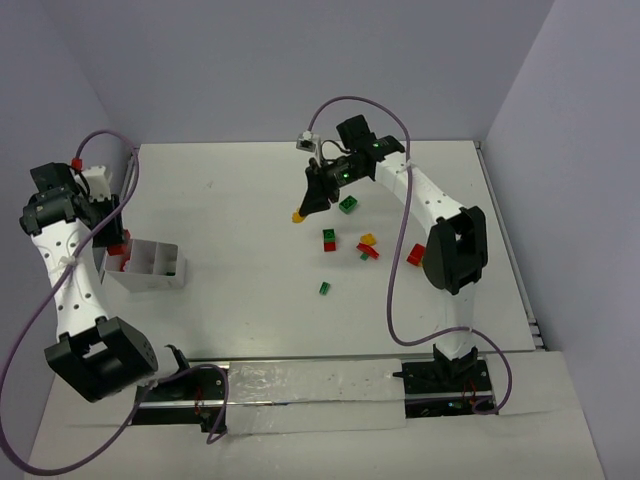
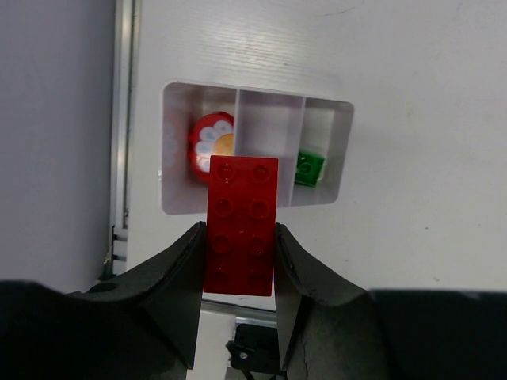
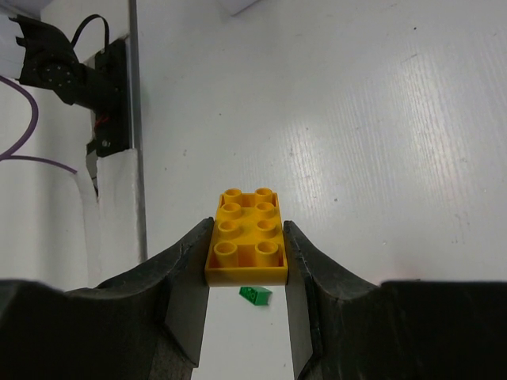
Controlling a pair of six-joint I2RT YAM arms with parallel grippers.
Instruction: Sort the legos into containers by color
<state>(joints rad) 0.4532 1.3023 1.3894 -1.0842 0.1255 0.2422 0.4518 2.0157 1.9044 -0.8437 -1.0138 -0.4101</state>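
My left gripper [image 2: 236,261] is shut on a red lego [image 2: 242,226] and holds it above the near edge of the white three-compartment container [image 2: 337,170]. In that container a red piece with white dots [image 2: 212,142] lies in the left compartment and a green lego [image 2: 310,169] in the right one. My right gripper [image 3: 246,269] is shut on a yellow-orange lego [image 3: 247,237] held above the table, seen in the top view [image 1: 298,216]. Loose legos lie mid-table: green [image 1: 348,204], a green-red pair [image 1: 329,240], yellow and red ones [image 1: 368,246], a small green one [image 1: 325,288], red [image 1: 415,254].
The container [image 1: 150,266] stands at the table's left, with the left arm [image 1: 70,260] over it. The right arm [image 1: 430,205] reaches across the lego cluster. A small green lego [image 3: 255,295] shows below the right fingers. A metal rail [image 2: 123,119] runs along the table's edge.
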